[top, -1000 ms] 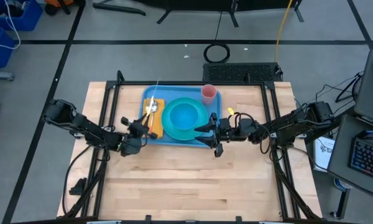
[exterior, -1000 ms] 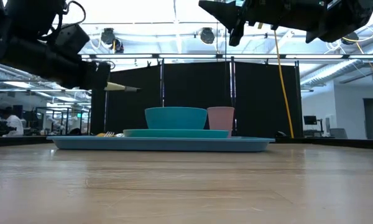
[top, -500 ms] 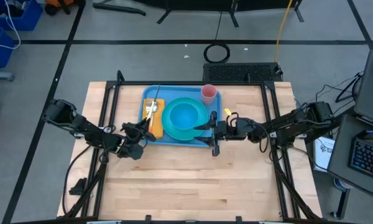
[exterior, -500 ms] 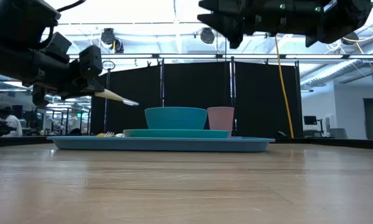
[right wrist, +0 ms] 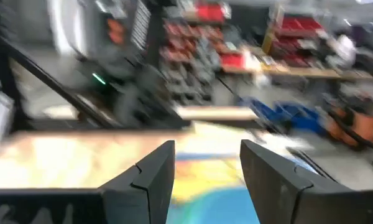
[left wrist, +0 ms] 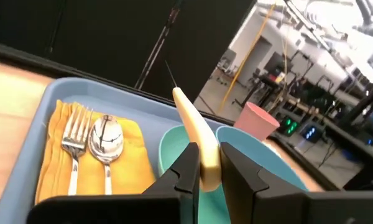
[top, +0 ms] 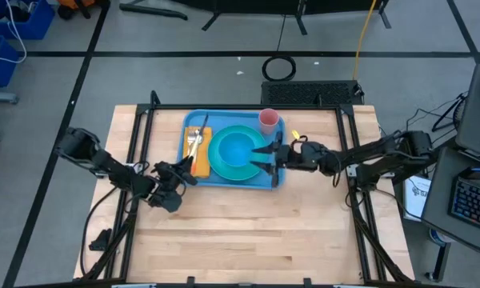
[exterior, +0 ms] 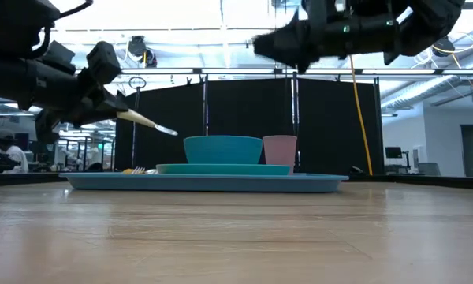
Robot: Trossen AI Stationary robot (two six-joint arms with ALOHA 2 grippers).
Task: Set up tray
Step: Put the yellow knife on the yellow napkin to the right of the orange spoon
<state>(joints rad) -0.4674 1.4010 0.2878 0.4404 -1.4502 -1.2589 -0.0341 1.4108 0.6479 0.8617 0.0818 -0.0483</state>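
The light-blue tray lies flat on the table. It carries a teal plate with a teal bowl, a pink cup and an orange-yellow napkin. A fork and a spoon lie on the napkin. My left gripper hovers at the tray's near left corner, shut on a cream-coloured utensil. My right gripper hangs open above the plate's right side, touching nothing. My left gripper pinches the cream utensil between its two fingers, gripping near its rear end. The fingers come from the table's left, along its length. The utensil sticks out past the fingertips, lifted clear, its tapered free end slanting down toward the tray.
Bare wooden tabletop stretches between the tray and the near edge. A black frame runs along the table's left, far and right sides. Both arms reach in from the sides toward the tray.
My left gripper has drawn slightly toward the near left and tipped, so the utensil now slants down toward the tray instead of lying level. My right gripper has moved toward the far edge, from the tray's near right corner to over the plate's right side.
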